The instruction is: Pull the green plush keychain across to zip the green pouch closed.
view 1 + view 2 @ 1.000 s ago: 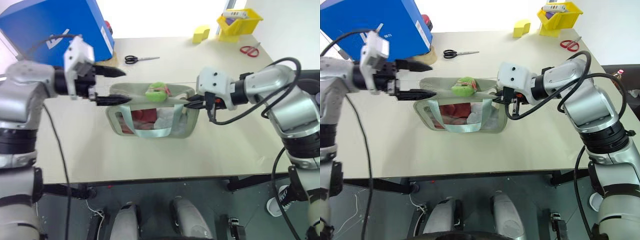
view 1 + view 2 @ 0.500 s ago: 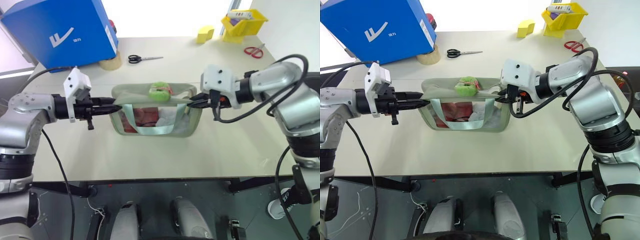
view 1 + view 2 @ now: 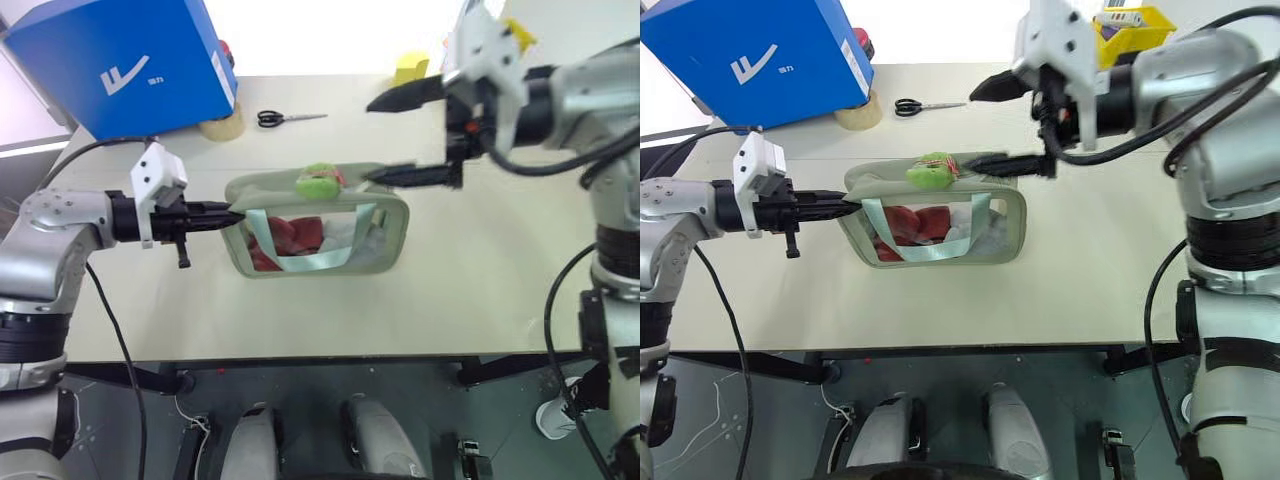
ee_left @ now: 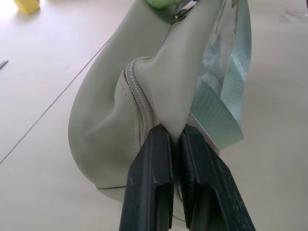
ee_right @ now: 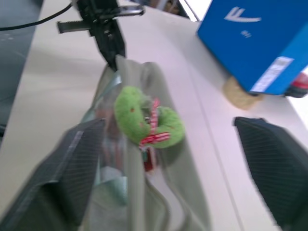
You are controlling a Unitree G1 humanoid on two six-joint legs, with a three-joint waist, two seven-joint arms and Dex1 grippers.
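The green pouch stands on the table, red items showing through its clear window. The green plush keychain sits on its top edge near the middle, also seen as a fuzzy green blob in the right wrist view. My left gripper is shut on the pouch's left end, the fingers pinching the fabric beside the zipper. My right gripper is open and holds nothing. It hangs over the pouch's right half, its lower finger just above the top edge, right of the keychain.
A blue box stands at the back left with a tape roll beside it. Black scissors lie behind the pouch. A yellow block and a yellow bin are at the back right.
My right gripper let go of the pouch's right end, opened wide and rose. My left gripper dropped, shut on the pouch's left end and has since held still.
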